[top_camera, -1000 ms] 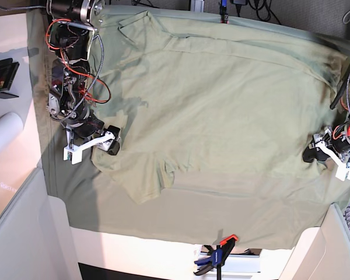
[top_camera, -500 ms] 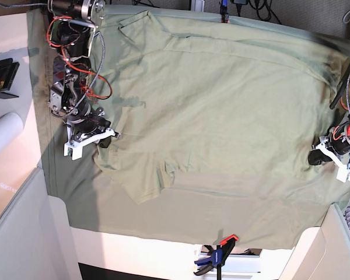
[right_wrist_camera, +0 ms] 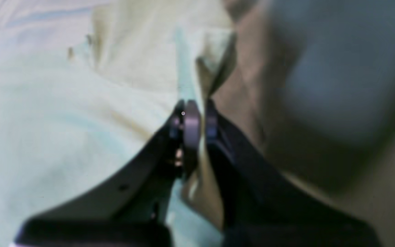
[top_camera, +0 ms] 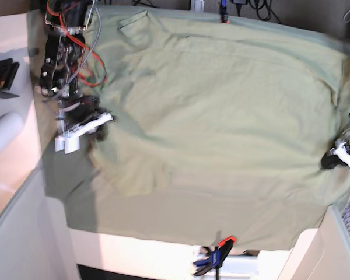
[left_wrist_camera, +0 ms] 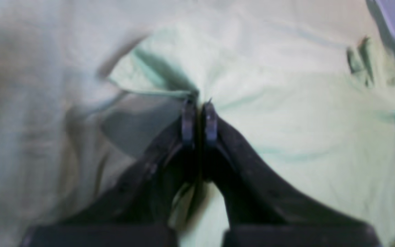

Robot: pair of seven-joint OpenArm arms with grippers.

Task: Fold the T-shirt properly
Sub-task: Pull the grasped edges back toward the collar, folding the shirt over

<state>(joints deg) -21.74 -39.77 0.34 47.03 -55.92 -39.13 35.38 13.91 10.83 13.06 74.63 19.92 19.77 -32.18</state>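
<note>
The pale sage-green T-shirt (top_camera: 221, 105) lies spread flat and wide across the table, with a sleeve at the front left (top_camera: 137, 181). My right gripper (top_camera: 99, 125) is at the shirt's left edge. In the right wrist view the gripper (right_wrist_camera: 197, 109) is shut on a raised fold of the shirt (right_wrist_camera: 197, 51). My left gripper (top_camera: 328, 161) is at the shirt's right edge. In the left wrist view the gripper (left_wrist_camera: 197, 103) is shut on a pinched edge of the shirt (left_wrist_camera: 286, 120), with creases fanning out from the jaws.
A greyer-green sheet (top_camera: 163, 213) covers the table under the shirt and stops short of the front edge. A blue and orange clamp (top_camera: 216, 256) grips the front edge. A white roll (top_camera: 3, 137) and a black object (top_camera: 0, 76) sit off to the left.
Both grippers have moved outward, the right one up and to the view's left, the left one toward the view's right edge. The shirt is stretched wider and flatter between them.
</note>
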